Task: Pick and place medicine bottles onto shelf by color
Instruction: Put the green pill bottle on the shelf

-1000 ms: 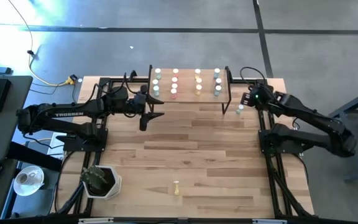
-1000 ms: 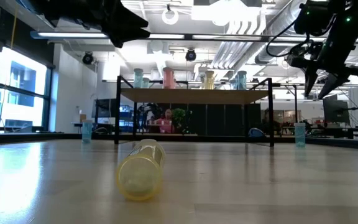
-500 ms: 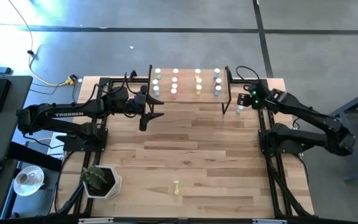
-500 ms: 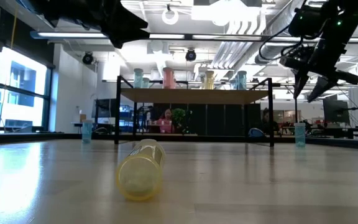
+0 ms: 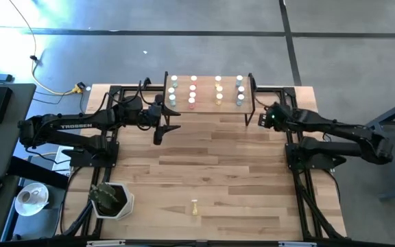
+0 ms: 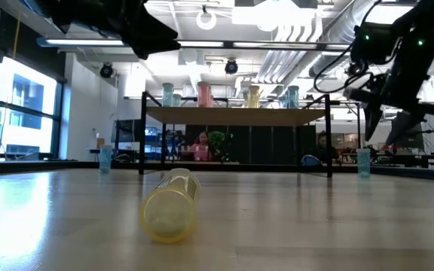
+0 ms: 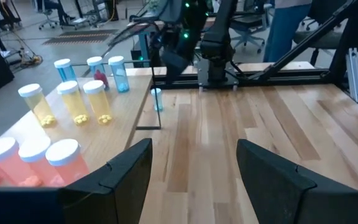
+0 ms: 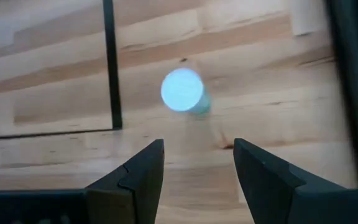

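The right gripper (image 8: 197,165) has its fingers (image 8: 138,171) spread apart with nothing between them, pointing down at a blue bottle (image 8: 183,91) that stands upright on the bench (image 5: 211,165) just beside the shelf (image 5: 208,106) leg; the spread looks set to straddle the white cap for a pick. In the high view this gripper (image 5: 265,119) hovers over that spot at the shelf's right end, near the blue column it belongs with.

The left gripper (image 7: 194,165) also has its fingers apart and empty, waiting off the shelf's left end (image 5: 164,122).

On the shelf the bottles stand in rows by colour, presumably so each new one joins its match: yellow ones (image 7: 73,102) beside pink ones (image 7: 39,162). A yellow bottle (image 6: 170,205) lies on its side well apart, near the bench's front, and another blue one (image 6: 105,159) stands by the left leg.
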Motion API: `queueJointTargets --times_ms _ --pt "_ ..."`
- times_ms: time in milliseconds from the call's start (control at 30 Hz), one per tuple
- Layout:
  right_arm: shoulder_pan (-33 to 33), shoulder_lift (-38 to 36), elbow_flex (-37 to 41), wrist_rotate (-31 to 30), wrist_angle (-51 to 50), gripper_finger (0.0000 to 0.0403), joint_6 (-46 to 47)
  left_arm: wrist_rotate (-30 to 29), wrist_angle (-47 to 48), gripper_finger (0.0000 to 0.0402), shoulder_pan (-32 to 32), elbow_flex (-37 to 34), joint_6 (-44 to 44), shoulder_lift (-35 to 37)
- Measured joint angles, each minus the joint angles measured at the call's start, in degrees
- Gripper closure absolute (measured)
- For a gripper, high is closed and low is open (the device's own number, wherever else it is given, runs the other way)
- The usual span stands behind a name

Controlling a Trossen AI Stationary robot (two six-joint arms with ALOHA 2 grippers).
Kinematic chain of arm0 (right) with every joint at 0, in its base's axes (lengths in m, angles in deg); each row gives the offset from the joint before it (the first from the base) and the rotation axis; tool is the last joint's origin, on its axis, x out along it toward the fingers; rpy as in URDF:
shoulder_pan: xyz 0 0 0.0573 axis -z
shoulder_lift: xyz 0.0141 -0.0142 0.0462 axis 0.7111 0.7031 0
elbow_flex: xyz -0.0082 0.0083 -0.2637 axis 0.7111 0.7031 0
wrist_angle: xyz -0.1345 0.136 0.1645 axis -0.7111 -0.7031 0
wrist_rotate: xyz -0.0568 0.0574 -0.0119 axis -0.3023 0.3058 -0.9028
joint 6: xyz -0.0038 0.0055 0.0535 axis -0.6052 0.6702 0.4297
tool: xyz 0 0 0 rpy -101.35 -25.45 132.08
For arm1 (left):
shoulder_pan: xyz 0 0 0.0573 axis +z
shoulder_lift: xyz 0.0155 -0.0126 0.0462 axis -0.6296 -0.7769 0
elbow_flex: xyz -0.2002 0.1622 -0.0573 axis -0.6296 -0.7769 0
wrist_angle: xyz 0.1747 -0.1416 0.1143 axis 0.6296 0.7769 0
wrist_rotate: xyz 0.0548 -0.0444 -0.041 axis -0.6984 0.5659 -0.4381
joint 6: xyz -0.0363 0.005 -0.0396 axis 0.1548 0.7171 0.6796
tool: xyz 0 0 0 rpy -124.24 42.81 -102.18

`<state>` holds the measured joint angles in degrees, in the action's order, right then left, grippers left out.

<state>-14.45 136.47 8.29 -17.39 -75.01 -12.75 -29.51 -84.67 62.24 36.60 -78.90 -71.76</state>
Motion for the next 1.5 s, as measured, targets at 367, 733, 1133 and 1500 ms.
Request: queueJointTargets --times_ms 367,733,1133,1500 --pt "-8.87 0.13 4.66 -9.05 4.51 0.0218 6.07 0.00 -0.04 0.0177 0.00 0.00 0.16 0.00" --pt "-13.92 4.61 7.57 -15.22 11.59 0.0218 7.28 0.00 -0.07 0.0177 0.00 0.00 0.26 0.00" --pt "-14.06 16.31 8.13 -20.96 18.35 0.0218 8.96 0.00 -0.09 0.0177 0.00 0.00 0.48 0.00" --pt "-14.02 25.12 8.13 -25.58 24.18 0.0218 9.35 0.00 -0.09 0.0177 0.00 0.00 1.14 0.00"
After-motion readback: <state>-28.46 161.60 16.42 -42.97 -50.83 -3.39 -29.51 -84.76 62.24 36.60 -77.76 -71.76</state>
